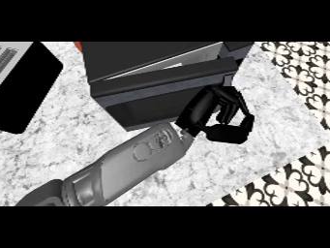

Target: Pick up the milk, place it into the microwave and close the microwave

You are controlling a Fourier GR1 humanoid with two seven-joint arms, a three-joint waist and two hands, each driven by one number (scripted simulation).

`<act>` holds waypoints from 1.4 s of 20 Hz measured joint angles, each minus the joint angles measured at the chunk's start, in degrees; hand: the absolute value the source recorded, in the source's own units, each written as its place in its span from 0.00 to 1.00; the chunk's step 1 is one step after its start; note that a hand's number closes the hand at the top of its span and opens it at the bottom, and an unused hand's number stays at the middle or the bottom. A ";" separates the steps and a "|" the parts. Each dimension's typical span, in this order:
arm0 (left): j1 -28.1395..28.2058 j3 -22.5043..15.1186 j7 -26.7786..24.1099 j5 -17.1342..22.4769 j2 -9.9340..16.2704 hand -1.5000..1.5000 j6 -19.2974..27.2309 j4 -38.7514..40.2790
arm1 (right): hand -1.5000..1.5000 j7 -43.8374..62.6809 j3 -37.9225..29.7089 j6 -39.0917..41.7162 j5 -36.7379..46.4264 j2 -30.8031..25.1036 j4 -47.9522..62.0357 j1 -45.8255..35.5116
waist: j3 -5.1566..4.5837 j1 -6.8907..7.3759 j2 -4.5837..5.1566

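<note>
Far to the left of the hand, a black appliance with a grey vented panel lies on the speckled counter. Closer, the microwave sits just left of and above the left hand, whose fingers curl against the door's right end. The milk cannot be seen. Patterned floor lies beyond, to the right.

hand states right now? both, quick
Right hand: not in view.
Left hand: at the microwave door's edge, fingers curled; no milk visible in it. Closed, holding nothing that shows.
</note>
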 measured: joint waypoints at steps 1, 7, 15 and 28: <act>-0.67 0.24 -0.09 0.46 0.07 1.00 0.03 0.59 | 0.00 0.26 -0.13 0.14 -0.38 -0.34 -0.08 -0.16 | 0.01 -0.31 0.14; -3.31 1.58 -0.30 2.80 1.40 1.00 1.35 4.13 | 0.00 1.62 -1.24 0.75 -2.21 -2.51 -0.56 -1.24 | 0.03 -2.16 0.75; -4.76 2.04 -1.06 4.97 2.41 1.00 3.62 6.46 | 0.00 3.07 -3.03 0.97 -4.40 -5.00 -0.23 -2.96 | 0.05 -3.70 1.04; -4.46 0.84 -3.05 6.99 3.26 1.00 7.00 5.77 | 0.00 5.26 -5.58 1.39 -7.50 -9.01 0.87 -5.78 | 0.10 -4.77 1.16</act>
